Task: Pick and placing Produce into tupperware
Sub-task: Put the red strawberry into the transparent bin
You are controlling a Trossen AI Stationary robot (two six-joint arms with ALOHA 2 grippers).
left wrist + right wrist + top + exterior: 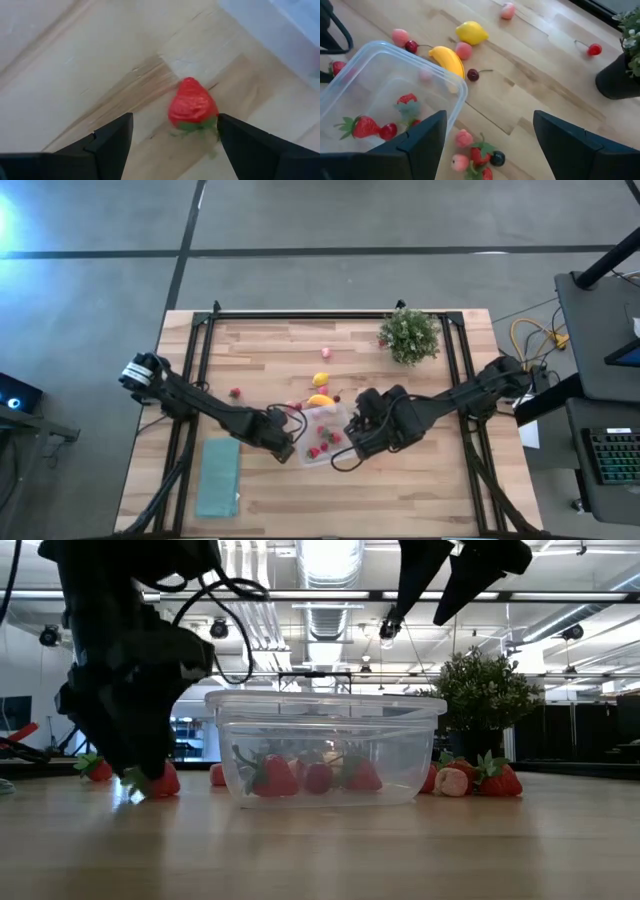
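While left claw [172, 137] straddles strawberry [192, 106], clear unlabelled tupperware [325, 745] alongside.

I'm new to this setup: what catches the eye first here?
The clear tupperware mid-table already holds red strawberries. The left gripper is open, straddling one strawberry on the wood beside the tub. The right gripper hangs open above the tub's rim, with a yellow lemon lying beyond.

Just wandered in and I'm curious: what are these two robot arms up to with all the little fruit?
They are putting toy produce into the clear tupperware, which already holds a few strawberries. The left gripper is down at the table, open around a strawberry beside the box. The right gripper hangs open above the box. A lemon, cherries and other pieces lie loose on the table.
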